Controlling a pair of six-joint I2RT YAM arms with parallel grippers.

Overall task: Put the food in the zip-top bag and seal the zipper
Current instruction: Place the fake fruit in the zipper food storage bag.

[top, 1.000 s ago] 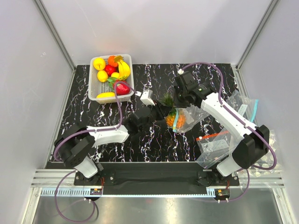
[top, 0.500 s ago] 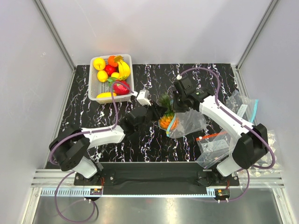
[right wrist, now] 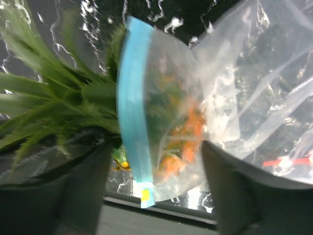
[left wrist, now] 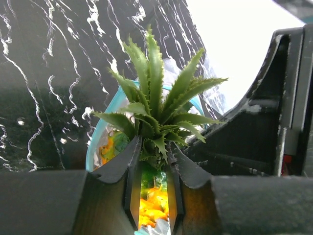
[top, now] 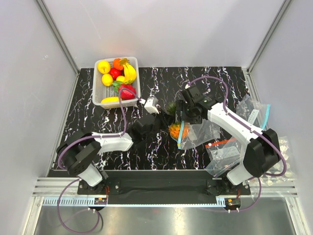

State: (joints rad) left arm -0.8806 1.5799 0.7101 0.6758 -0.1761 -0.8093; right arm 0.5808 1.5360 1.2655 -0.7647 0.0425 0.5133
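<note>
A toy pineapple [top: 174, 129] with an orange body and a spiky green crown [left wrist: 155, 93] sits in the mouth of the clear zip-top bag [top: 201, 133]. Its body is inside the bag and its crown sticks out. My left gripper [top: 165, 121] [left wrist: 155, 147] is shut on the base of the crown. The teal-blue zipper [right wrist: 133, 122] [left wrist: 96, 142] rings the fruit. My right gripper [top: 185, 117] [right wrist: 156, 161] stands wide open astride the bag's mouth, holding nothing. The orange body [right wrist: 188, 127] shows through the plastic.
A white basket [top: 96, 93] of toy fruit stands at the back left. A clear bag with a red-orange strip [top: 224, 147] lies front right. Another blue-strip bag [top: 255, 113] lies by the right edge of the mat.
My right gripper was shut on the bag's mouth and has opened, letting it go. The pineapple and bag have shifted slightly left and toward the front, with the left gripper still on the crown.
</note>
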